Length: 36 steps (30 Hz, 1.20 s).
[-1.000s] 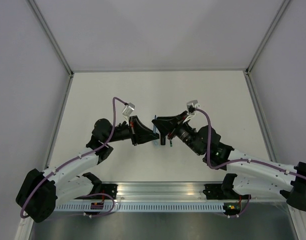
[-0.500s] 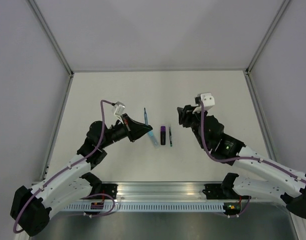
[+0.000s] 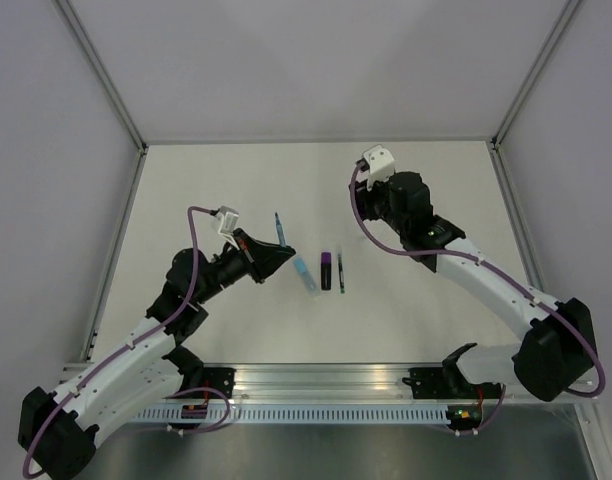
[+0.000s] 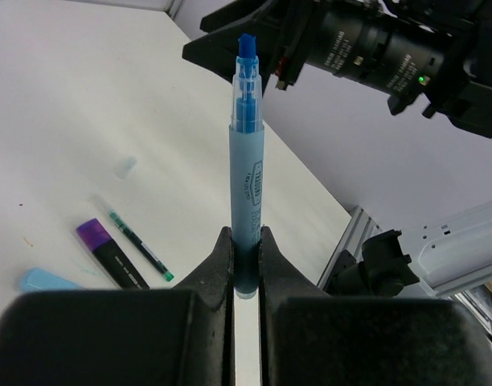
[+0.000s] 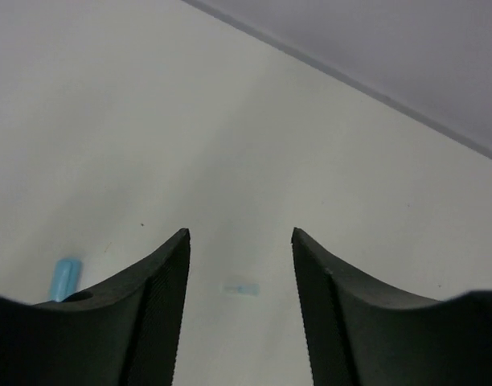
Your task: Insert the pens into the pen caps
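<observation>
Pale tabletop [image 3: 206, 180], grey walls on three sides, and near the middle lies the stubby purple-ended marker [image 3: 326, 270], our landmark. Just left of it is the light-blue highlighter [image 3: 306, 275] and just right of it the thin dark pen [image 3: 340, 272]. All three lie flat and apart, the marker and highlighter capped.

Further left of the marker, the left end effector [image 4: 246, 249] is clenched on the thin blue pen [image 4: 248, 177]. It grips low on the barrel so the tip end sticks out free, a presenting pose, I'd say, ready to meet a cap.

Beyond the marker, toward the far wall, the right end effector [image 5: 239, 240] hangs released with nothing between its fingers. It looks at a slant down on a tiny pale-blue cap [image 5: 244, 289], and a chunkier light-blue cap [image 5: 67, 277] lies out that way too. My read: a cap pickup is the step in hand.
</observation>
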Available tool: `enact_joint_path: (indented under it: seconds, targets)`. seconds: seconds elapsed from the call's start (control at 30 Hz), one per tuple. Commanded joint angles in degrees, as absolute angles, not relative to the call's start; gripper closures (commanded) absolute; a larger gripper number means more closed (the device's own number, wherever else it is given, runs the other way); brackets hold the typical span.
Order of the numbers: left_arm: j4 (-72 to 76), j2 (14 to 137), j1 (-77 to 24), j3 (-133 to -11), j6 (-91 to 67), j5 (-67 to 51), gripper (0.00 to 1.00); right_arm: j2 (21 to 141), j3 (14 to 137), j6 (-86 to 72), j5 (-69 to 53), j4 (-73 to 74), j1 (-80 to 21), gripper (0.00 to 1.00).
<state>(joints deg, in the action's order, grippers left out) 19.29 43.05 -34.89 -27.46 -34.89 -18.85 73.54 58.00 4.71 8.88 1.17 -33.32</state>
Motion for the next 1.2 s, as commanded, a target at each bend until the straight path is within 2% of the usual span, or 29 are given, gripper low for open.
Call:
enact_joint_path:
  seconds: [0.0, 0.03, 0.07, 0.1, 0.13, 0.17, 0.2, 0.27, 0.3, 0.4, 0.6, 1.03, 1.17]
  targets:
    - [19.2, 41.2, -35.1, -27.0, -32.9, -15.8, 0.98, 78.9, 63.4, 18.5, -1.4, -1.9, -28.0, 0.35]
    - [18.6, 41.0, -35.1, -27.0, -32.6, -15.5, 0.98, 83.7, 66.6, 19.3, -1.3, 1.0, -26.7, 0.28]
    - [17.8, 40.7, -35.1, -27.6, -32.5, -15.3, 0.98, 86.5, 69.9, 20.0, -1.3, 5.2, -24.6, 0.10]
    - [16.9, 40.5, -35.1, -28.0, -32.4, -15.1, 0.98, 88.9, 77.4, 22.4, -1.9, 13.7, -23.9, 0.02]
    - [16.2, 40.4, -35.1, -28.3, -32.3, -15.0, 0.98, 94.3, 81.1, 24.2, -2.5, 17.9, -23.5, 0.02]
    - [16.3, 39.9, -35.1, -28.2, -32.4, -15.4, 0.98, 97.4, 86.3, 32.0, -8.6, 26.2, -22.7, 0.02]
    - [16.4, 39.9, -35.1, -28.2, -32.4, -15.4, 0.98, 97.5, 86.9, 32.1, -11.4, 28.3, -22.7, 0.02]
    - [16.4, 39.2, -35.0, -28.1, -32.7, -15.6, 0.98, 97.2, 84.8, 39.7, -16.8, 27.6, -22.4, 0.02]
    - [16.4, 38.9, -35.1, -28.0, -32.7, -15.6, 0.98, 95.7, 79.9, 42.8, -20.3, 24.7, -22.4, 0.02]
    - [15.8, 38.3, -35.1, -27.9, -32.5, -14.4, 0.98, 95.9, 74.2, 53.0, -21.7, 24.2, -22.3, 0.02]
    - [15.3, 38.5, -35.1, -28.3, -33.0, -14.5, 0.98, 104.7, 84.2, 70.4, -28.2, 46.6, -20.3, 0.09]
    - [14.8, 37.4, -35.1, -28.3, -33.8, -14.2, 0.98, 112.6, 86.0, 72.1, -29.4, 45.0, -20.0, 0.17]
    - [14.7, 37.3, -35.1, -28.1, -34.0, -13.6, 0.98, 113.6, 87.3, 70.9, -28.3, 43.9, -20.1, 0.23]
